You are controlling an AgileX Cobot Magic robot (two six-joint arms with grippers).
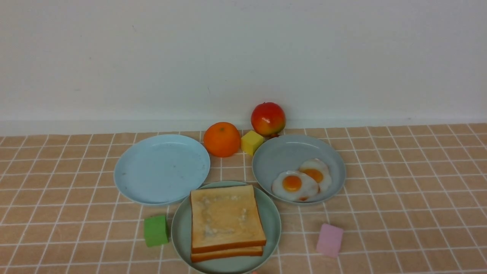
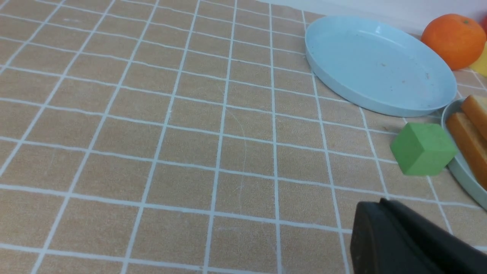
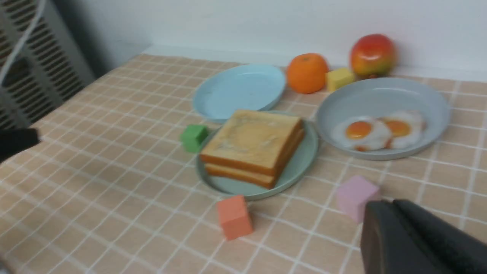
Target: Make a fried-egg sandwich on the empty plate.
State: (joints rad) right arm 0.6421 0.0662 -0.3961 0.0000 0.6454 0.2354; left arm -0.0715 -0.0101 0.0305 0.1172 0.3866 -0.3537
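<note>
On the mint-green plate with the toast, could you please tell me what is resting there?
Two stacked toast slices lie on the mint-green plate. Whatever is between them, or under the lower one, is covered.

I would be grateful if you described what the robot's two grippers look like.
The left gripper and right gripper look alike: dark grey to black, with blunt tips and no visible markings. The arms themselves cannot be made out.

Left pincer (image 2: 380, 209): matte charcoal, almost black, narrowing to a blunt tip.
Right pincer (image 3: 388, 209): dark grey too, plain-faced, edges a bit blurred.
</note>
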